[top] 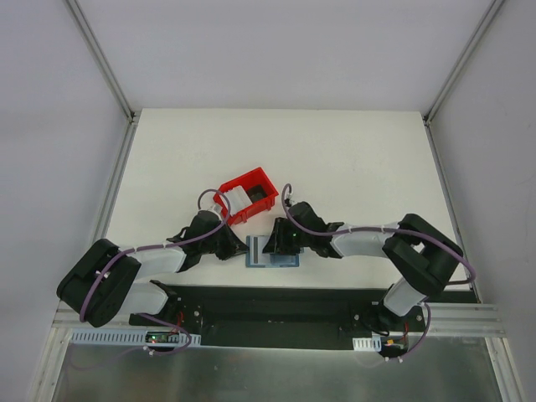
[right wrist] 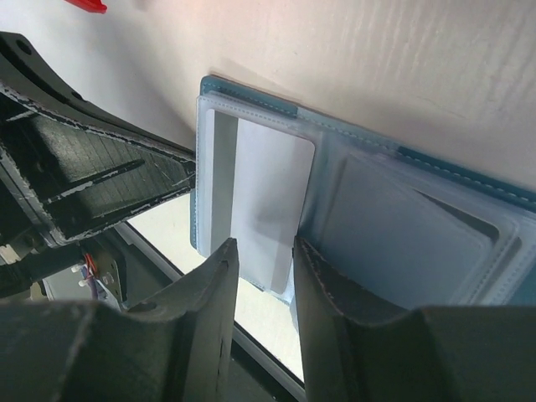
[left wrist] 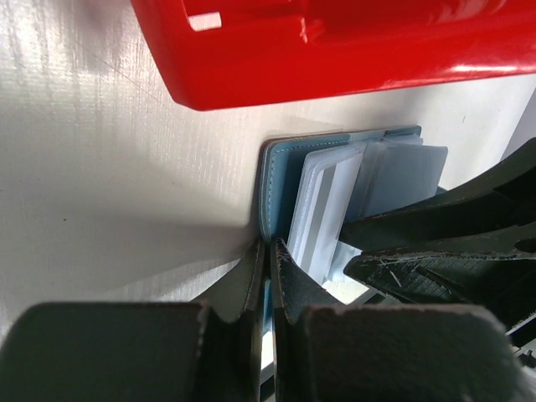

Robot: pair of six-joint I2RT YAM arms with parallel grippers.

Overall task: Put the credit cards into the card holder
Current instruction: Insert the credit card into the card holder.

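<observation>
Left fingers (left wrist: pixel 286 280) pinch the edge of the teal-blue folding card holder (left wrist: pixel 280 180), right fingers (right wrist: pixel 209 293) stand parted, and 1 thin white credit card (right wrist: pixel 268 201) looks nearly seated in a pocket.

Soft, even light from above fills the overhead view, leaving the white table (top: pixel 352 159) bright and only faint shadows under the arms. Seen from the left wrist, the red bin (left wrist: pixel 335 50) glares along its glossy edge. The left gripper (left wrist: pixel 266 249) looms dark and blurred up close, with a grey shadow spreading beside the wallet (left wrist: pixel 280 180). From the right wrist, the right gripper (right wrist: pixel 264 251) sits out of focus and dims the white card (right wrist: pixel 268 193). A washed-out strip shows past the table edge.
</observation>
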